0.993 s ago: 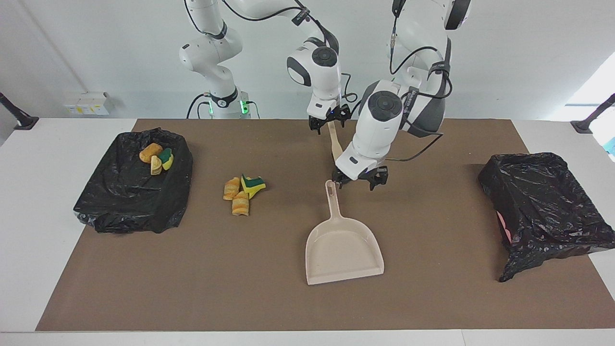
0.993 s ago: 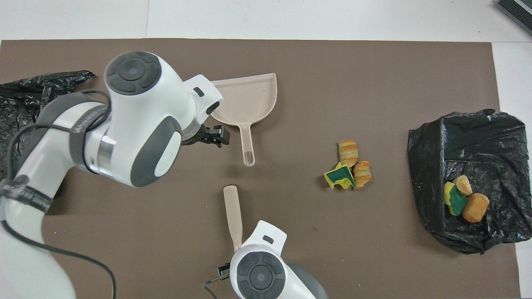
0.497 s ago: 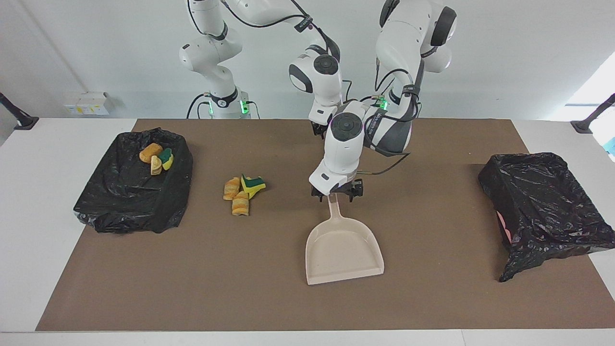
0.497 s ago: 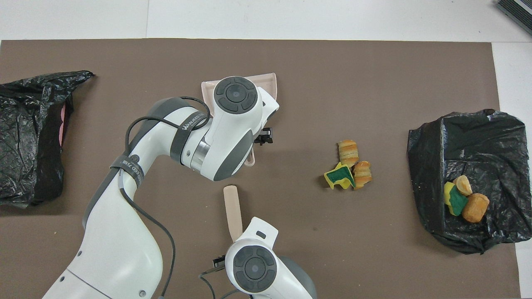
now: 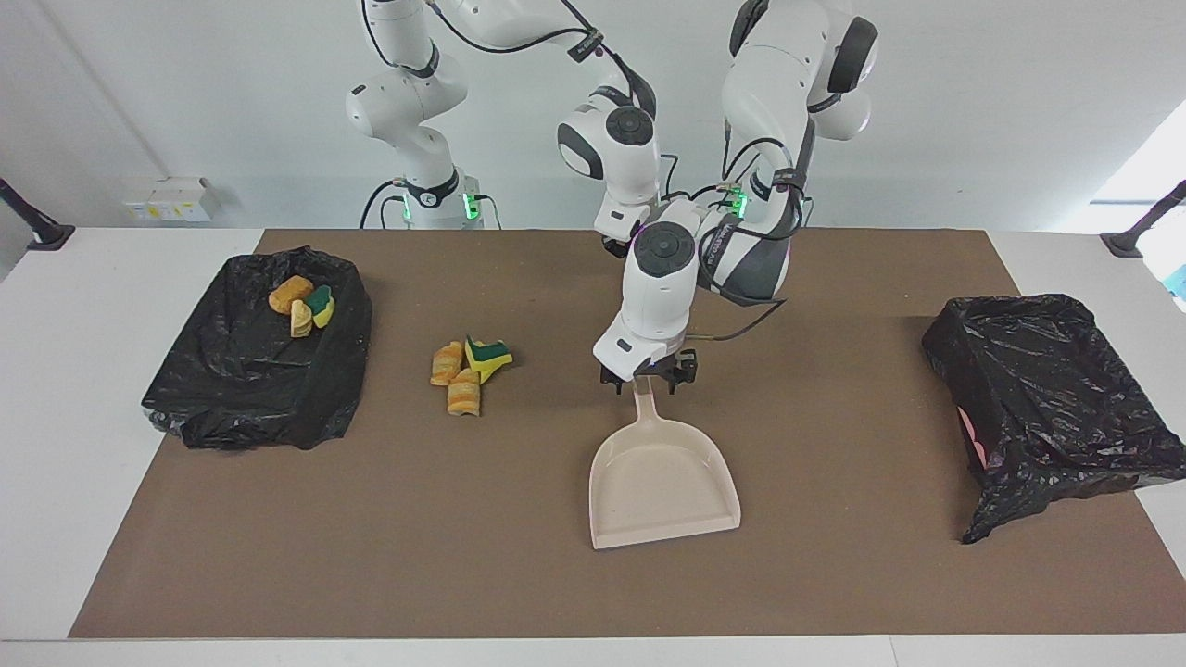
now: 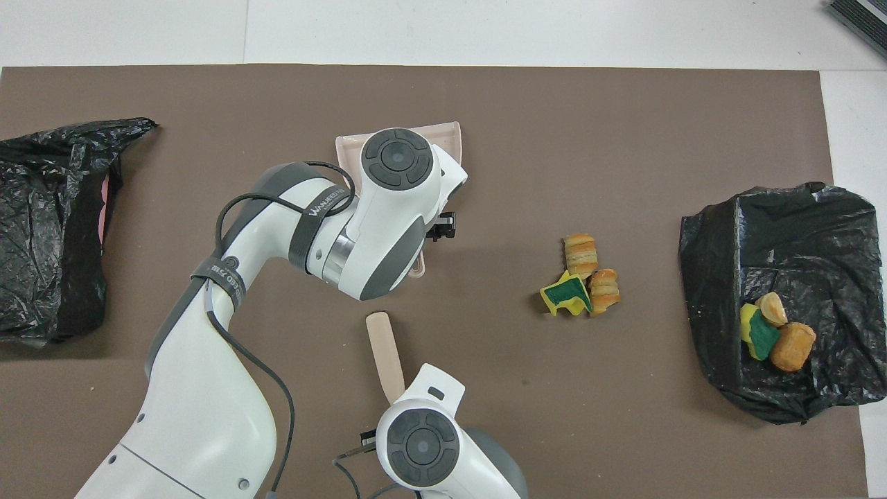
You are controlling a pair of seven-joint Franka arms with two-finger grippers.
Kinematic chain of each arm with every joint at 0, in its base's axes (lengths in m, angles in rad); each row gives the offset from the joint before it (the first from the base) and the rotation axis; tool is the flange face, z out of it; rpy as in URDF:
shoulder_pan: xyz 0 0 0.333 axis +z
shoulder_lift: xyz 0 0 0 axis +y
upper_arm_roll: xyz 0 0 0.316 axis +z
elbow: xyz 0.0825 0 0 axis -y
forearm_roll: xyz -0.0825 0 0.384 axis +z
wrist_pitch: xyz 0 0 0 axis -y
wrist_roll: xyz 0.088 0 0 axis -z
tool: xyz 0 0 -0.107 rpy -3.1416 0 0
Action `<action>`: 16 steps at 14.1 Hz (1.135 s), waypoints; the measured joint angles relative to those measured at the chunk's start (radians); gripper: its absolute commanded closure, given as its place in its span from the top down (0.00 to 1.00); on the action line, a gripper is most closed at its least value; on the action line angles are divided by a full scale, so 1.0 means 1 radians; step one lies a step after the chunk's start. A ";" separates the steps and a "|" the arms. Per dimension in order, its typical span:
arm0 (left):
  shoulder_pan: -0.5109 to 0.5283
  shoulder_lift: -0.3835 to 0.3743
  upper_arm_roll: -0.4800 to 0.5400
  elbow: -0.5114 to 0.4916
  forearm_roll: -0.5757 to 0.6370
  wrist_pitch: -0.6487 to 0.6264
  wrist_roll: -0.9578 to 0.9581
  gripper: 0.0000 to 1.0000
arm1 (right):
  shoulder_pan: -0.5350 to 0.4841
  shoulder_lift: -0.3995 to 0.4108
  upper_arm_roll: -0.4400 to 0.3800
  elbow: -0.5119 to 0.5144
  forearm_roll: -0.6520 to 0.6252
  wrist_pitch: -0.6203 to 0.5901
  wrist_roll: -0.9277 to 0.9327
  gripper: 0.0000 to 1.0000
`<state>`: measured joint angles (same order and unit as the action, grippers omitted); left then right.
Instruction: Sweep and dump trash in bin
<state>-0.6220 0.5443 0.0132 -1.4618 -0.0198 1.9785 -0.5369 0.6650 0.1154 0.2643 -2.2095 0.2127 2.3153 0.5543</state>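
Straddling the robot-side end of the dustpan's [image 5: 662,477] handle, the left gripper [image 5: 646,378] is still above the brown mat [image 5: 834,556]. Whether it has clamped the handle or only brackets it, I cannot tell from where I stand. Its arm bends low over the middle of the table, hiding most of the pan from above. The beige dustpan lies flat, with its wide mouth turned away from the robots.

The right gripper [image 5: 619,246] sits close to the robots' edge of the mat, mostly hidden by the left arm. It is clenched. The brush [image 6: 385,353] pokes its beige handle out from under that wrist toward the dustpan's handle, so the brush looks to be in its grasp.

The trash [image 5: 468,366] is a tight cluster of three pieces on the mat: two orange striped lumps and a yellow-green sponge. It lies between the dustpan and the black-lined bin [image 5: 250,371] at the right arm's end. Three more scraps [image 5: 301,304] are already inside that bin. A second black bag [image 5: 1047,389] sits at the left arm's end, well apart from everything.
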 measured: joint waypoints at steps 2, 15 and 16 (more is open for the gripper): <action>0.000 0.000 0.000 -0.001 -0.001 0.003 -0.037 0.00 | 0.000 0.000 -0.002 0.004 -0.003 -0.019 0.000 0.00; 0.176 -0.049 0.029 0.002 -0.043 0.010 0.208 0.00 | -0.199 -0.263 -0.018 0.021 -0.030 -0.495 -0.008 0.00; 0.195 -0.059 0.028 0.002 -0.046 0.008 0.232 0.00 | -0.237 -0.293 -0.020 0.021 -0.045 -0.524 -0.009 0.00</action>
<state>-0.4265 0.4850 0.0417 -1.4596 -0.0657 1.9869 -0.3049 0.4279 -0.1775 0.2440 -2.1889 0.1674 1.7913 0.5454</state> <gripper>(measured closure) 0.687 0.740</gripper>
